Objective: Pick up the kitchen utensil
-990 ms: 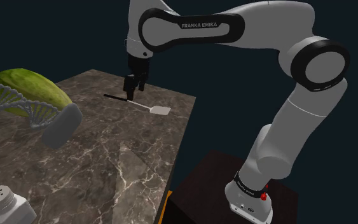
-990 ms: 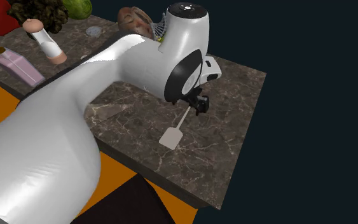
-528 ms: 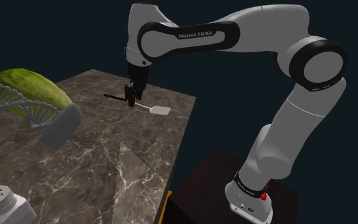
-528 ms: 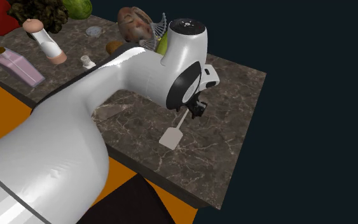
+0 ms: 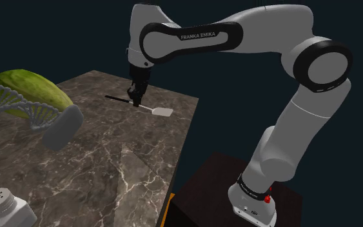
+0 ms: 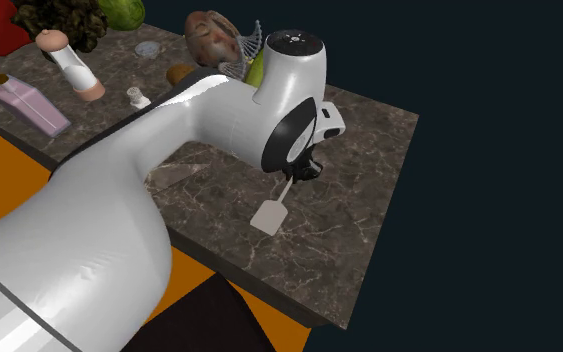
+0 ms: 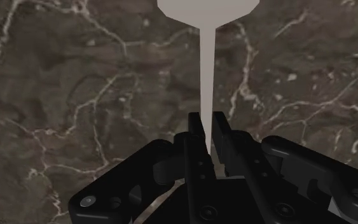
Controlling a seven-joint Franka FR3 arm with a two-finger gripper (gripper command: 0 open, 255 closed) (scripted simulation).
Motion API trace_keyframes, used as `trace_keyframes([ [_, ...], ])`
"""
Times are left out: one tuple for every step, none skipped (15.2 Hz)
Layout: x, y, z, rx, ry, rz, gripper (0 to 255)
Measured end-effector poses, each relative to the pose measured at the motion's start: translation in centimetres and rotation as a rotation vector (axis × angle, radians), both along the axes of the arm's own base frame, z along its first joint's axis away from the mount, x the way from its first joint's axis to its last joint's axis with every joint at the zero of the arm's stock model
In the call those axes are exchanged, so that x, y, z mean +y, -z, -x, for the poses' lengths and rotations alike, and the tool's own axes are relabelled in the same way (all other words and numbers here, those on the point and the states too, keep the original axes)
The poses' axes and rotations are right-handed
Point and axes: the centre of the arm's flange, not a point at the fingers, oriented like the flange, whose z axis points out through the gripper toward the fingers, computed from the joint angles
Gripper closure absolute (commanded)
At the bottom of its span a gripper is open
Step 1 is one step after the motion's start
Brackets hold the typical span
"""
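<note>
Fingers (image 7: 195,137) now pinched on spatula (image 7: 206,76) shaft, apparently; spatula unmoved on marble counter (image 5: 122,161).

The shoulder view is looking down from beside the stand (image 5: 206,187), across the marble counter (image 5: 128,161) toward its far corner. The second exterior view is sitting high behind the arm (image 6: 119,200) — very near it — facing that same corner; both are taking in the spatula (image 5: 164,112). The wrist view is peering along the gripper (image 7: 206,124), close above the marble.
</note>
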Motion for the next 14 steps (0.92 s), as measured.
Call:
trace_keyframes([
  [0.0,0.0,0.0,0.000,0.000,0.000,255],
  [0.0,-0.3,0.1,0.000,0.000,0.000,255],
  [0.0,-0.7,0.1,0.000,0.000,0.000,255],
  [0.0,-1.2,0.0,0.000,0.000,0.000,255],
  [0.0,-1.6,0.0,0.000,0.000,0.000,255],
  [0.0,-2.2,0.0,0.000,0.000,0.000,255],
  [0.0,-2.7,0.0,0.000,0.000,0.000,255],
  [-0.1,-3.1,0.0,0.000,0.000,0.000,255],
  [0.0,-3.7,0.0,0.000,0.000,0.000,255],
  [0.0,-4.2,0.0,0.000,0.000,0.000,255],
  [0.1,-4.8,0.0,-0.001,0.000,0.000,255],
  [0.1,-5.3,0.0,0.000,0.000,0.000,255],
  [0.0,-5.8,0.1,0.000,0.000,0.000,255],
  [0.0,-6.4,0.0,0.000,0.000,0.000,255],
])
